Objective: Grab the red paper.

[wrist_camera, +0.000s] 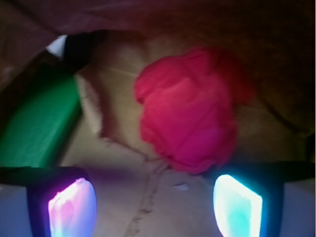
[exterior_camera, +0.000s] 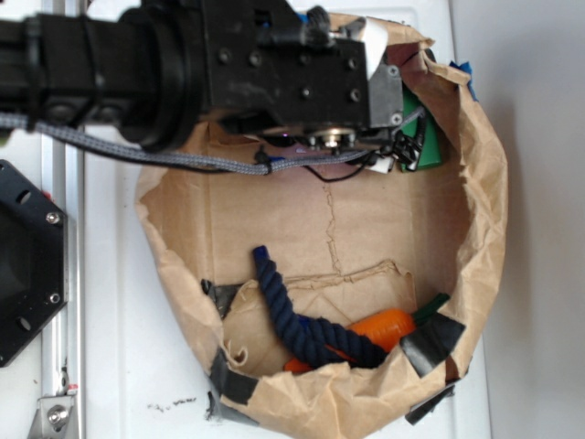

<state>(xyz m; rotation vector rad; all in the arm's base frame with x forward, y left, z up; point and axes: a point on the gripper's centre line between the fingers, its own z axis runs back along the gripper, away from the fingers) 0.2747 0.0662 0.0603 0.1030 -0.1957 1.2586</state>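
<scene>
A: Where is the red paper (wrist_camera: 187, 123)?

B: In the wrist view it lies on the brown paper floor of the bag (exterior_camera: 475, 229), ahead of the end effector (wrist_camera: 155, 207) and a little toward its right-hand pad. A green block (wrist_camera: 39, 126) lies off to the left, apart from the wad. The outside view hides the wad behind the arm.

A: And the end effector?

B: Spread wide and empty: both pads (wrist_camera: 71, 207) glow at the bottom edge, with bare bag floor between them. The wad's near edge sits just past the right one.

A: How will it handle?

B: By the look, light, soft and crushable, with nothing to break. It likely collapses under the squeeze, so the pads need to straddle the thick middle, not a loose fold at the edge.

A: Anything else in the bag?

B: A blue rope (exterior_camera: 292, 315) and an orange carrot toy (exterior_camera: 384, 327) at the far end, overlapping.
</scene>
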